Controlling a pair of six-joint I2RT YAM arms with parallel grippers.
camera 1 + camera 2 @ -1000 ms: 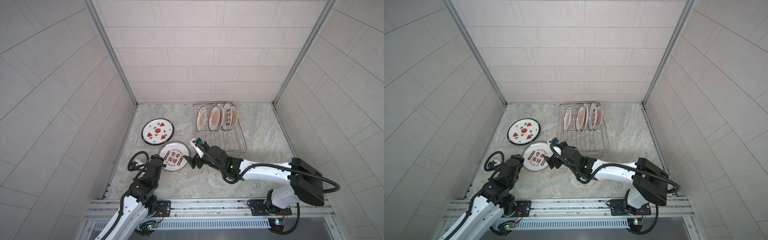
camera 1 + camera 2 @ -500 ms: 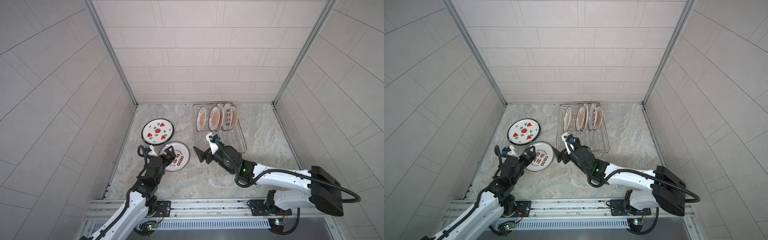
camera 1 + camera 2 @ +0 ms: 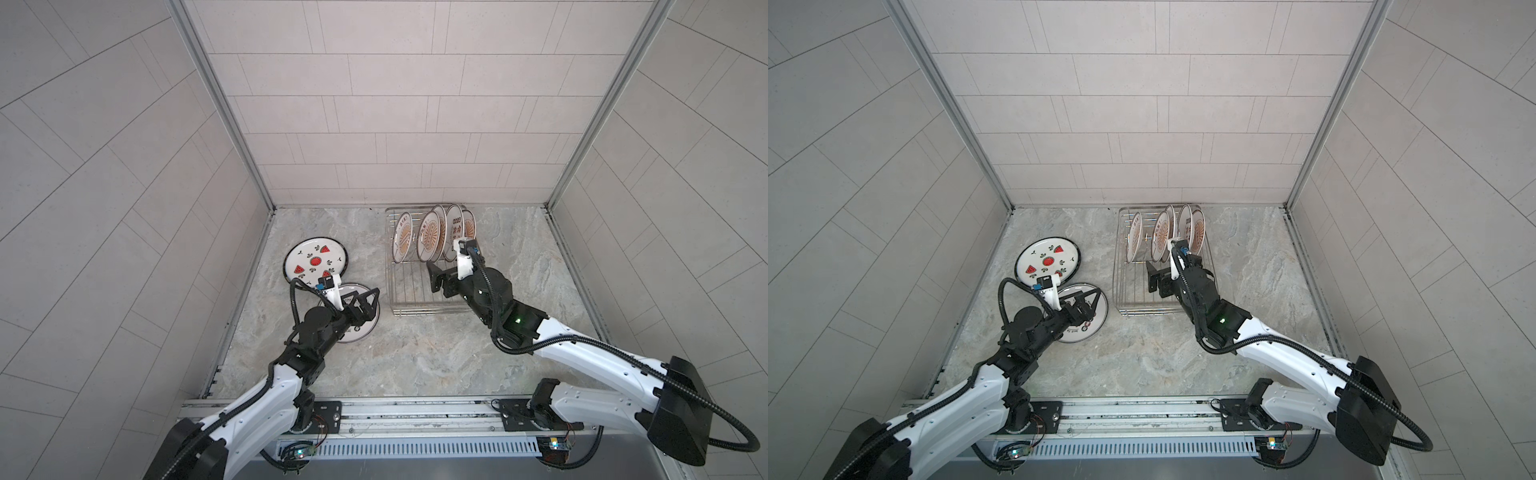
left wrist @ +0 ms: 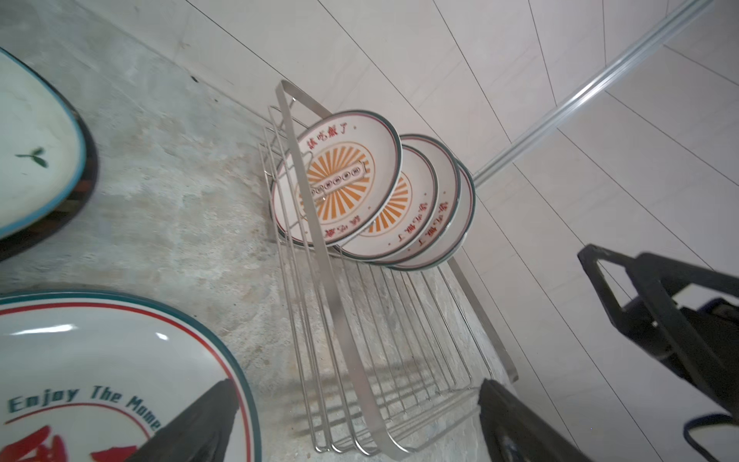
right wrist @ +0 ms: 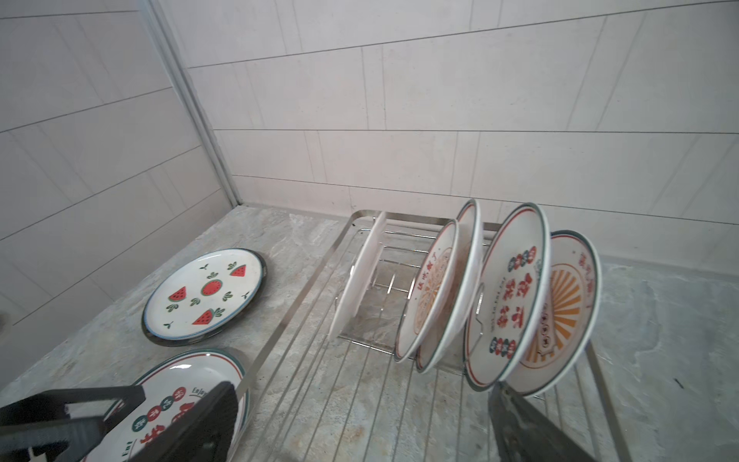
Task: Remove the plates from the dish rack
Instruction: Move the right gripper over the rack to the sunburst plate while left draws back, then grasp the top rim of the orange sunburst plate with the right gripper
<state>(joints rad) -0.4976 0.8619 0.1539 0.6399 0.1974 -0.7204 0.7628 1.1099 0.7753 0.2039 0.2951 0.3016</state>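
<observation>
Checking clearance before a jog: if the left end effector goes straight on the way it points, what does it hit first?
Probably the rack: the left end effector, open, points at the side rail facing it. Height is unclear, so it might pass over the rail.

Rack point(image 3: 409, 291): far half blocked by upright plates point(image 3: 432, 239), close-set, with one wider slot beside the leftmost. The near half is bare grid, with the right gripper point(image 3: 438, 282) above it, jaws apart. A narrow lane of surface point(image 3: 415, 365) runs between the rack and two flat plates: watermelon plate point(image 3: 314, 261) and lettered plate point(image 5: 188, 376), the latter under the left gripper point(image 3: 372, 302), jaws apart. The surface right of the rack is clear to the wall.
</observation>
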